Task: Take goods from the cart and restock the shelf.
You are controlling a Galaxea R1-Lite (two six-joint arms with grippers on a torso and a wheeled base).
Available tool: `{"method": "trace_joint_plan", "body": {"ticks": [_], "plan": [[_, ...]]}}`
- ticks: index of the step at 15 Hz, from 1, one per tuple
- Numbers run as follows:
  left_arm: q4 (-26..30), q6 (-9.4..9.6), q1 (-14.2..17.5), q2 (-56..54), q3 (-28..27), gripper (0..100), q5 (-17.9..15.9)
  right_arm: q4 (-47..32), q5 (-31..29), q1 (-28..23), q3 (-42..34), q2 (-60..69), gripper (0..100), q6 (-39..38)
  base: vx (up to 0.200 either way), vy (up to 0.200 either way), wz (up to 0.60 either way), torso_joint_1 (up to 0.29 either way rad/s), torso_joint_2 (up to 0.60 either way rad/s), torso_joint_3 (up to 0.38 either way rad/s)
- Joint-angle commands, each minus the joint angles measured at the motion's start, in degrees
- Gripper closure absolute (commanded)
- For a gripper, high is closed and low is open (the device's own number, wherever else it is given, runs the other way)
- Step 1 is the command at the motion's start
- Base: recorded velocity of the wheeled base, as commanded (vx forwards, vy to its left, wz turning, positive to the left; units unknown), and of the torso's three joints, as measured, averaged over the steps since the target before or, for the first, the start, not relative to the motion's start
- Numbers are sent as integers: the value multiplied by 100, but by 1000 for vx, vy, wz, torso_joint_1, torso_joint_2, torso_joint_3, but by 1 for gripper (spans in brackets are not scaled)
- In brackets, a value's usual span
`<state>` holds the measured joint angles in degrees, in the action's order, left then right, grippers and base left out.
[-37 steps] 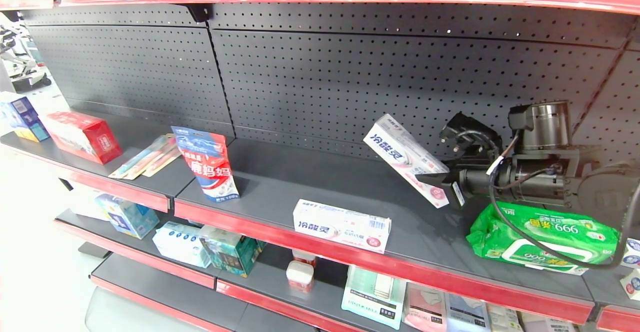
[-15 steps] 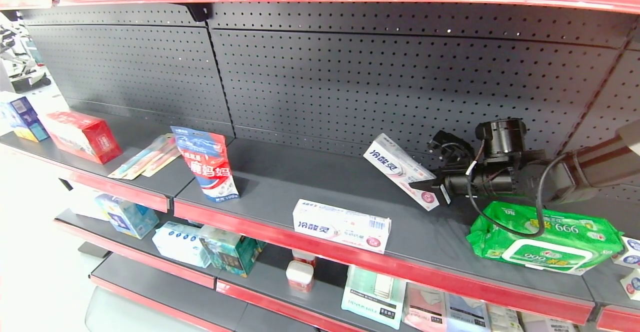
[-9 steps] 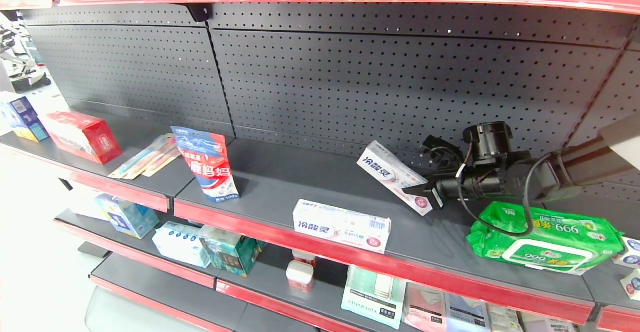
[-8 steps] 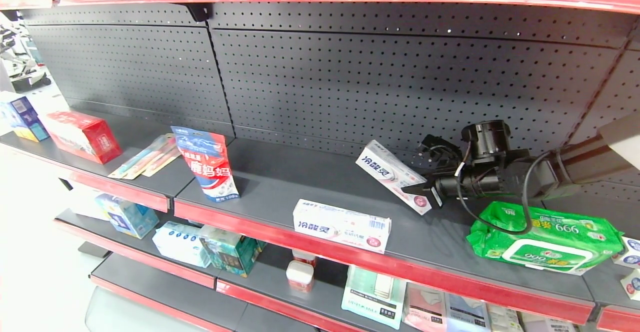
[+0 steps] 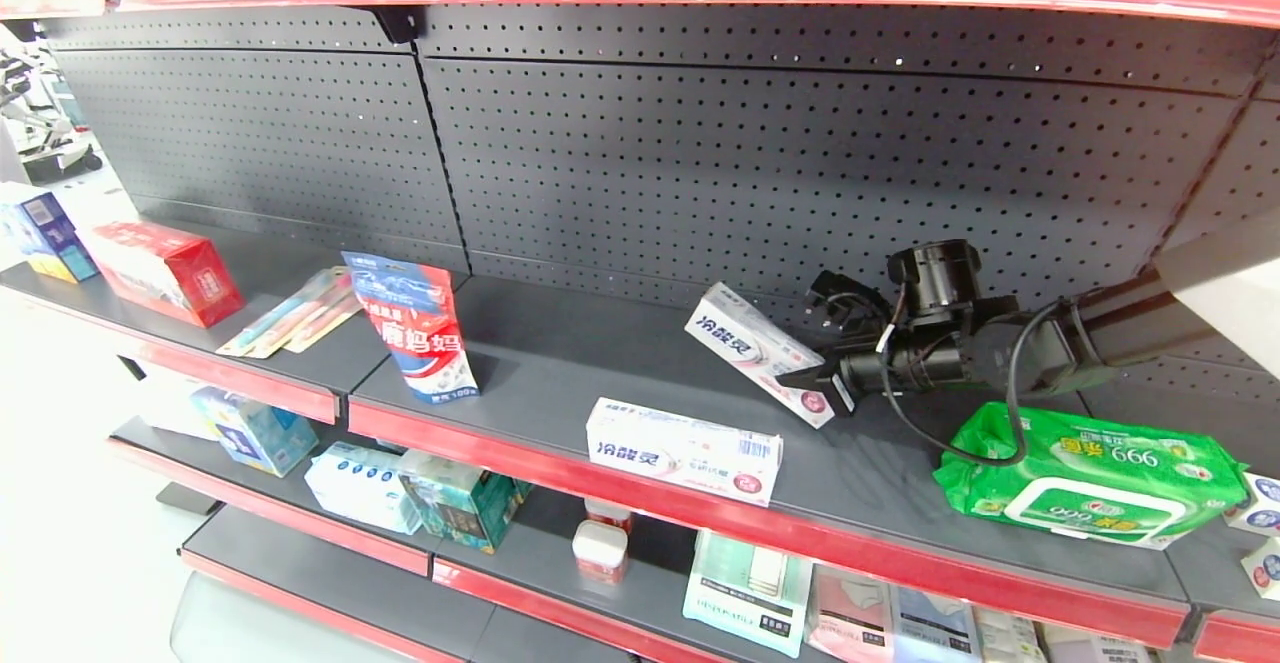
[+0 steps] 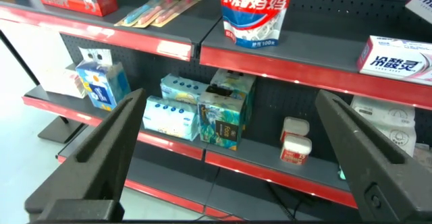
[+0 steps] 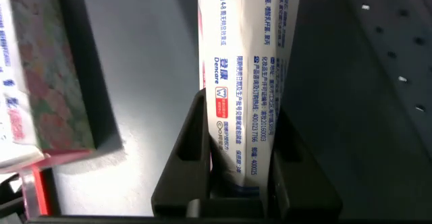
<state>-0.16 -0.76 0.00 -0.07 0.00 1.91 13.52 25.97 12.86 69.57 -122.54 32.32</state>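
Right gripper (image 5: 815,388) clamped on low end of held box (image 5: 745,343). Box tilted over mid shelf (image 5: 600,363), behind front box (image 5: 683,448) at front edge. Left gripper (image 6: 229,136) wide open, empty. Risk: end grip lets held box pivot; tilted release may topple it onto front box.

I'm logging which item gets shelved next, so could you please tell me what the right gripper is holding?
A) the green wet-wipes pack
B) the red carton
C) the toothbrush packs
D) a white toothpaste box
D: the right gripper is shut on the lower end of the white toothpaste box, which it holds tilted. The right wrist view shows the box clamped from both sides.
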Motion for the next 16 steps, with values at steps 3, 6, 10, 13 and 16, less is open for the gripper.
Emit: {"method": "trace_joint_plan", "body": {"ticks": [3, 6, 10, 13, 16], "plan": [[-2, -4, 0, 7, 0, 0, 2, 2, -101, 32, 4, -59, 100, 55, 0, 0, 0, 0, 0, 0], [-2, -4, 0, 7, 0, 0, 2, -7, -303, 23, 30, -59, 100, 407, 0, 0, 0, 0, 0, 0], [-2, -4, 0, 7, 0, 0, 2, -7, -320, 94, 30, -51, 100, 433, 0, 0, 0, 0, 0, 0], [-2, -4, 0, 7, 0, 0, 2, -16, -320, 129, -31, -51, 100, 592, 0, 0, 0, 0, 0, 0], [-2, -4, 0, 7, 0, 0, 2, -113, -320, 208, -110, -33, 100, 697, 0, 0, 0, 0, 0, 0]]}}
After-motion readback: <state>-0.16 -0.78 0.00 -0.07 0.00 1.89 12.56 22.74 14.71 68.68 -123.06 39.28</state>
